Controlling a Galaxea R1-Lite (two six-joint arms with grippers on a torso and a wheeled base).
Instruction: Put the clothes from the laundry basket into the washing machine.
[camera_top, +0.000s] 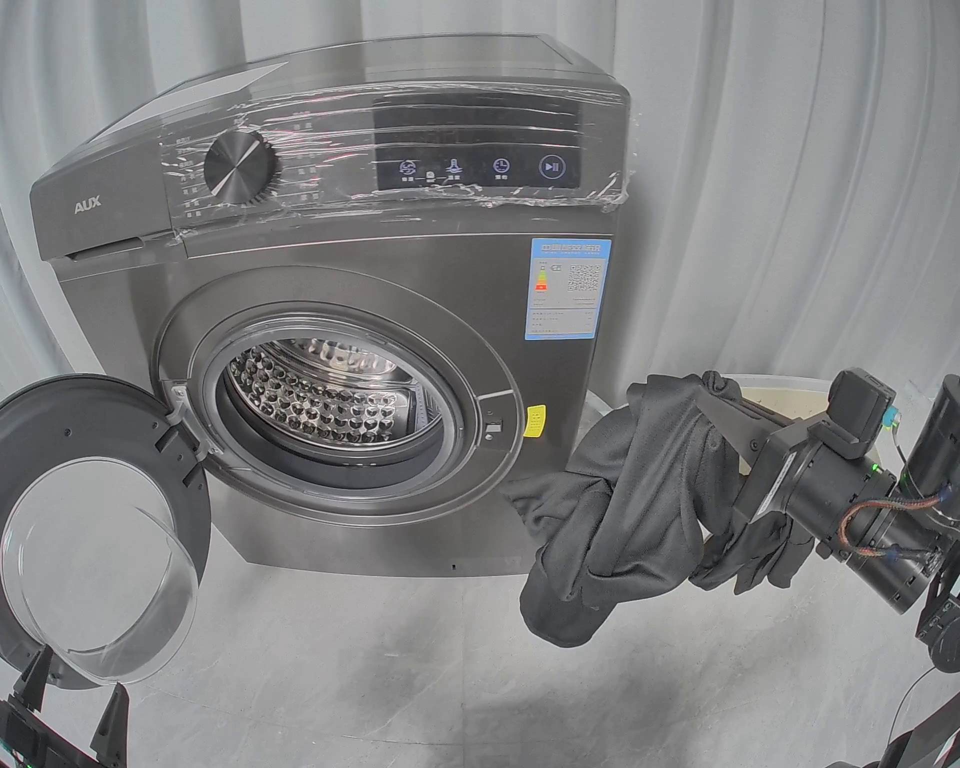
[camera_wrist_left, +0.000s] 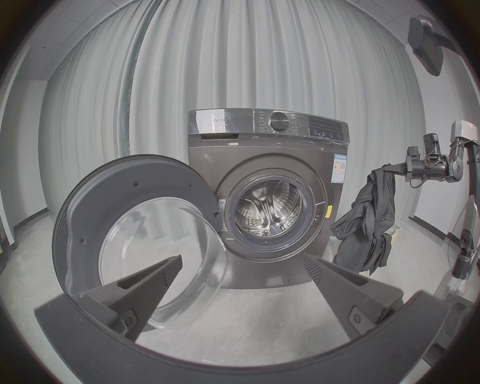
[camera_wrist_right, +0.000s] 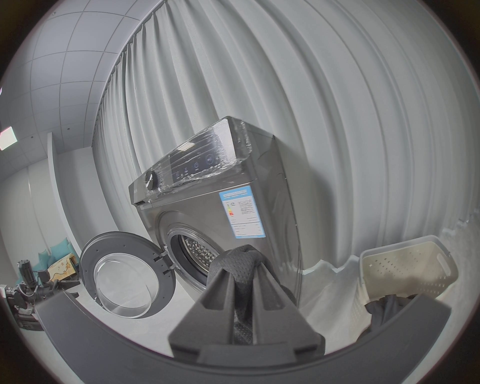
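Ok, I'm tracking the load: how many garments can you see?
1 for sure: the dark garment hanging from the right gripper, right of the washing machine. The inside of the laundry basket is mostly hidden, so more may remain.

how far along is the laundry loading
Done: the door is open and the dark garment is lifted from the basket. In hand: the right gripper holds it, hanging short of the drum. Still to do: getting it into that drum, which looks empty. Whether the basket holds more is hidden.

Right gripper holds dark garment — washer door open.
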